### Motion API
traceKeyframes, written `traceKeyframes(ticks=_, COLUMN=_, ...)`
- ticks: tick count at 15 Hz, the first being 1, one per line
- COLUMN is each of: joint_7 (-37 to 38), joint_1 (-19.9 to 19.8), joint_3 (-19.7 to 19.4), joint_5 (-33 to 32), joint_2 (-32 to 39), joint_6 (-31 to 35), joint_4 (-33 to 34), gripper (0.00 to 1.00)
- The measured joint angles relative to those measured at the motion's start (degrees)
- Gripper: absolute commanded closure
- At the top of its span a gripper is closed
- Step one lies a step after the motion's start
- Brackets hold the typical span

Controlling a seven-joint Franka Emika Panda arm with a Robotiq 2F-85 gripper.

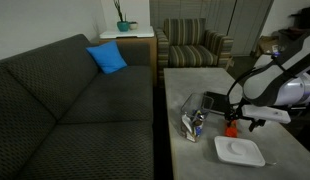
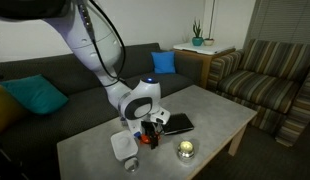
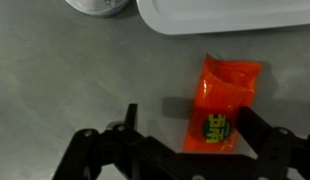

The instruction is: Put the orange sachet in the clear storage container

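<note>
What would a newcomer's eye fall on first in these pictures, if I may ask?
The small bright orange sachet stands out most, lying flat on the grey table under the open black gripper, near the flat white rectangular tray. In an exterior view, the bright blue square cushion on the dark grey sofa also catches the eye.

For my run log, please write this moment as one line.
stage: pre-grasp | jaws: open, above orange sachet | sachet: on table beside white tray | clear storage container: sachet not inside yet
</note>
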Motion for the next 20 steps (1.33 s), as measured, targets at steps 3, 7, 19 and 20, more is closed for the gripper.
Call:
traceKeyframes(ticks=3, joint_7=2.1, joint_1=0.8, joint_3=-1.4, joint_5=0.0, joint_2=0.0, joint_6=0.2, joint_4=0.0, gripper=0.0)
traceKeyframes(ticks=7, joint_7=3.6, joint_1=1.5, joint_3=-2.5, joint_5=0.0, joint_2=0.0, joint_6=0.3, joint_4=0.0, gripper=0.0)
traceKeyframes(ticks=19, joint_7=-11.5, joint_1=-5.5, joint_3=5.6, joint_5=0.0, joint_2=0.0, joint_6=4.7, joint_4=0.0, gripper=0.0)
traceKeyframes(ticks=20, joint_7=-12.8, joint_1=-6.2, joint_3=6.2, joint_5=0.0, joint_2=0.0, joint_6=4.4, joint_4=0.0, gripper=0.0)
